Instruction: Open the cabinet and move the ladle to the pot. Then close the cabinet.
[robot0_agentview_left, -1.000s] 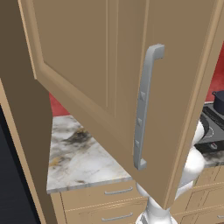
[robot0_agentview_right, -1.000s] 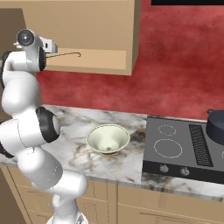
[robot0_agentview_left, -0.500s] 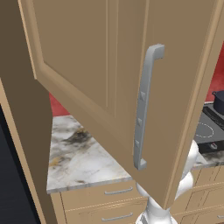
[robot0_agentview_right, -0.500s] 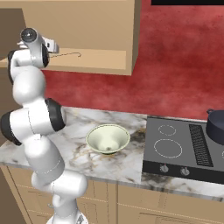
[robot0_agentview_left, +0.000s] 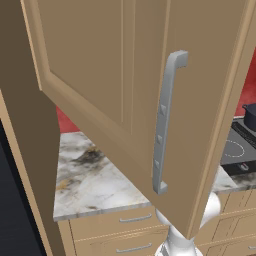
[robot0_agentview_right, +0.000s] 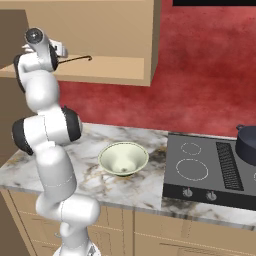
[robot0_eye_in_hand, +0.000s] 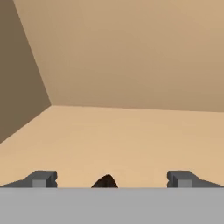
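Cabinet (robot0_agentview_right: 125, 30) open; its tan shelf floor carries the ladle (robot0_agentview_right: 77, 59), slim and dark, lying flat. Marble counter (robot0_agentview_right: 145, 187) below carries a pale green bowl (robot0_agentview_right: 123, 158) upright and a black cooktop (robot0_agentview_right: 210, 172); the pot (robot0_agentview_right: 248, 141) sits on the cooktop's right edge.

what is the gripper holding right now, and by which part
Nothing is held. The gripper is open inside the cabinet, its fingertips wide apart either side of the ladle, not closed on it.

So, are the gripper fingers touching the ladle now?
Apart. In the hand view, both fingertips stand wide, and the dark ladle tip lies between them with bare shelf on each side.
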